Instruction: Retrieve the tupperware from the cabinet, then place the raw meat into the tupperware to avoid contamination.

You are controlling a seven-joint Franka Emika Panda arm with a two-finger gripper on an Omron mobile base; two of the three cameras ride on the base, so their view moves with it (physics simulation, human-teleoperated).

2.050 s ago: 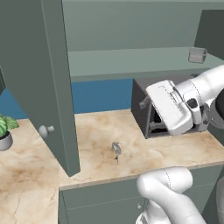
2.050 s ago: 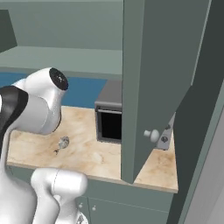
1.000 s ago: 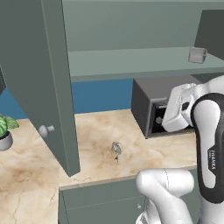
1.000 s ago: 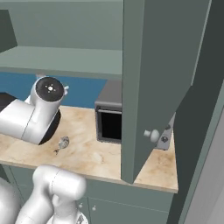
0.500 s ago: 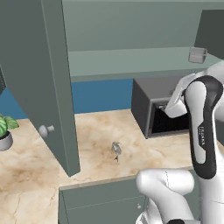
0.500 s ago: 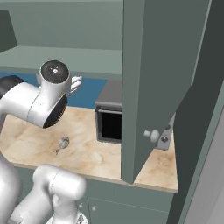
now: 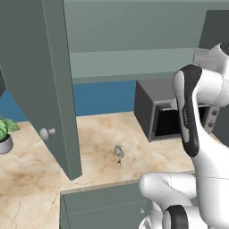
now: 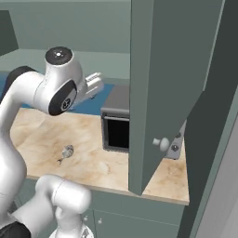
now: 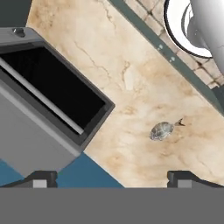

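- Claw (image 9: 109,177): fingers spread, holding nothing, raised above the counter (image 9: 131,78).
- Raw meat (image 9: 161,130): on the marble, just ahead of the claw.
- Microwave (image 9: 39,92): door shut, beside the claw.
- No legible writing.

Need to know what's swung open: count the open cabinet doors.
2. One door hangs open at the left over the counter, its knob facing out; the other door hangs open at the right, beside the microwave.

Left base view: from behind-left, facing forward onto the counter (image 7: 103,134) and microwave (image 7: 156,107). Right base view: same counter from behind-right. Hand view: from high above, straight down on both.
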